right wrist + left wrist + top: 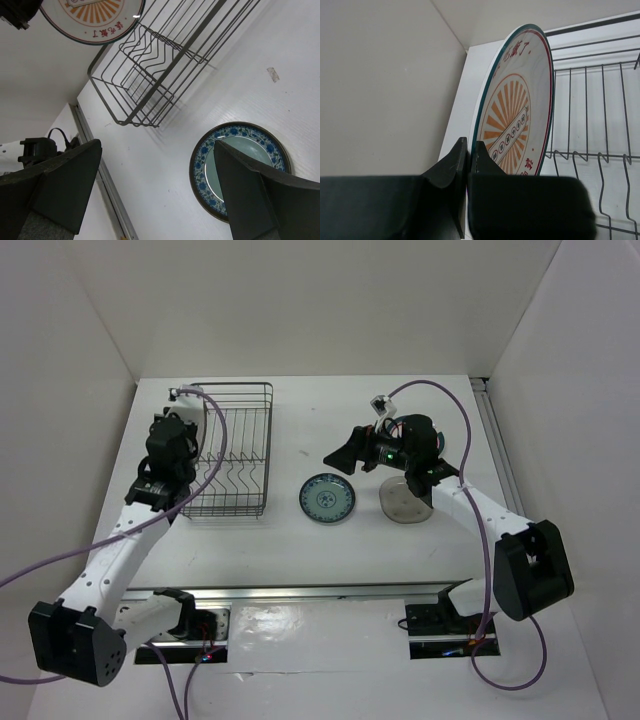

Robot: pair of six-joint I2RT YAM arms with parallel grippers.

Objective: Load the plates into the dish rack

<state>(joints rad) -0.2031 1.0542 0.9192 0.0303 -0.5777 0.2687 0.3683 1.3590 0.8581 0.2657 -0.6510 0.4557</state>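
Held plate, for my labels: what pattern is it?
Orange sunburst on a white plate, best in left wrist view.

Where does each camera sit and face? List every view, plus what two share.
Top external: above, behind the bases, looking down on the table; left arm and right arm show.
Left wrist: on the left arm, facing the sunburst plate in its shut pincer.
Right wrist: on the right arm, facing the blue plate past its open pincer.
Shared: both wrists see the sunburst plate and dish rack.

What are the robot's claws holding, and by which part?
The left gripper pinches the sunburst plate by its rim, the plate standing on edge. The right gripper is open, holding nothing.
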